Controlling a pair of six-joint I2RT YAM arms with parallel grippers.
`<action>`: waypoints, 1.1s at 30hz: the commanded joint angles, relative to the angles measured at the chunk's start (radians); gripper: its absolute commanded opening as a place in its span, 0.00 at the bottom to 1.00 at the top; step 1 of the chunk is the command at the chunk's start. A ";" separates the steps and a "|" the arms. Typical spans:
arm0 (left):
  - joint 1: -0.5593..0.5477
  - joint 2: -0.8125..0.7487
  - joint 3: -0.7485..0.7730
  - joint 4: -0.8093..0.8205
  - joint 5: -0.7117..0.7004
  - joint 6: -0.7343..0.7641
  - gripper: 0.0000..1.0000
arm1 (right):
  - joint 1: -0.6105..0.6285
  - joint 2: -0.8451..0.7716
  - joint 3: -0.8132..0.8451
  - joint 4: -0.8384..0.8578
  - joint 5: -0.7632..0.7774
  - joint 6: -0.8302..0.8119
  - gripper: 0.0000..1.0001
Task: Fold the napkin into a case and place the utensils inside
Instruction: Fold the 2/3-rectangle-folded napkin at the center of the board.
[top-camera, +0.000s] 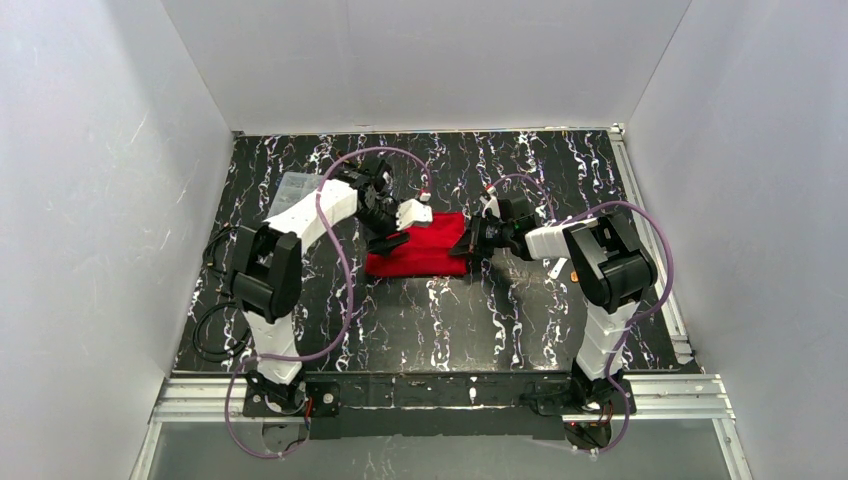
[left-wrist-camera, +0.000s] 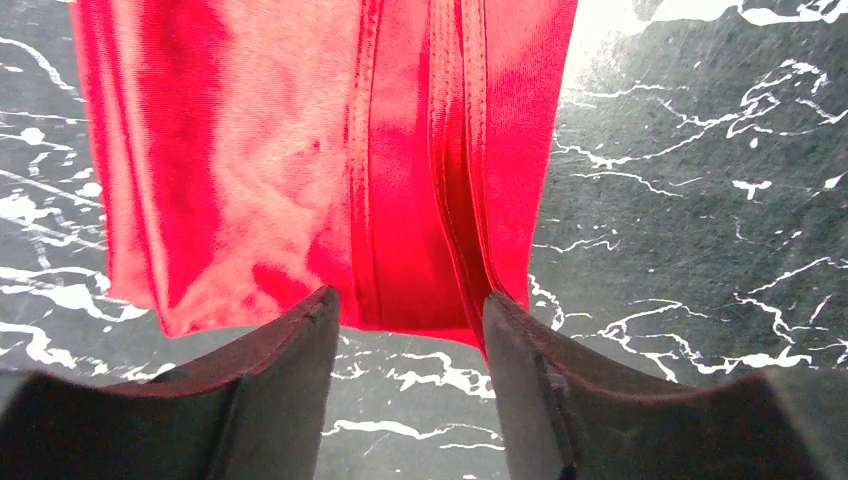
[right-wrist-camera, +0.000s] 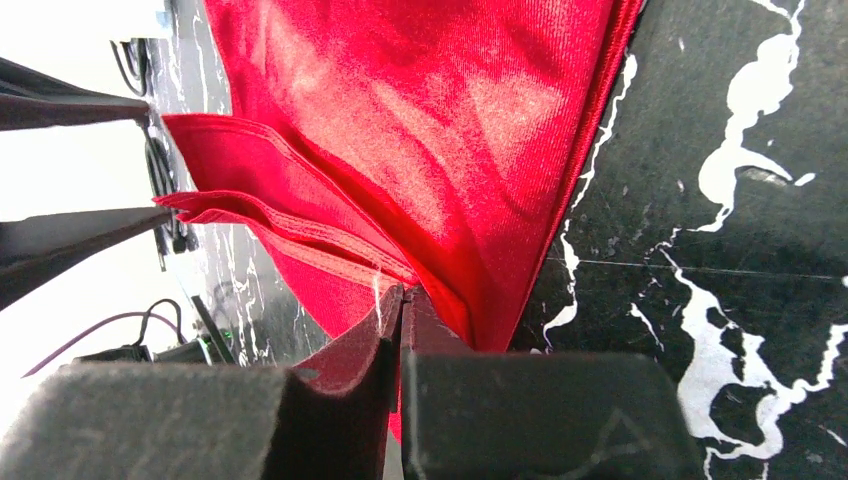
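Note:
The red napkin (top-camera: 418, 249) lies folded into a layered rectangle in the middle of the black marbled table. My left gripper (top-camera: 398, 228) is open at its left end; in the left wrist view the cloth's hemmed edge (left-wrist-camera: 400, 200) reaches in between the two spread fingertips. My right gripper (top-camera: 468, 243) is shut on the napkin's right end; in the right wrist view the cloth (right-wrist-camera: 420, 130) runs in between the closed fingers (right-wrist-camera: 395, 330), with a layer lifted. The utensils are out of view.
A clear plastic box (top-camera: 290, 190) sits at the far left of the table. Black cables (top-camera: 210, 335) lie along the left edge. White walls close in three sides. A metal rail (top-camera: 650, 230) runs along the right edge.

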 joint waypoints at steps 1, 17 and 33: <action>0.019 -0.091 0.048 -0.052 0.030 -0.054 0.57 | -0.001 -0.005 -0.008 -0.004 0.029 -0.023 0.10; 0.010 -0.213 -0.245 0.170 -0.131 0.002 0.78 | 0.000 -0.025 0.000 0.065 0.000 0.035 0.09; 0.008 -0.160 -0.225 0.051 -0.012 0.058 0.64 | -0.001 -0.030 -0.014 0.068 -0.012 0.035 0.09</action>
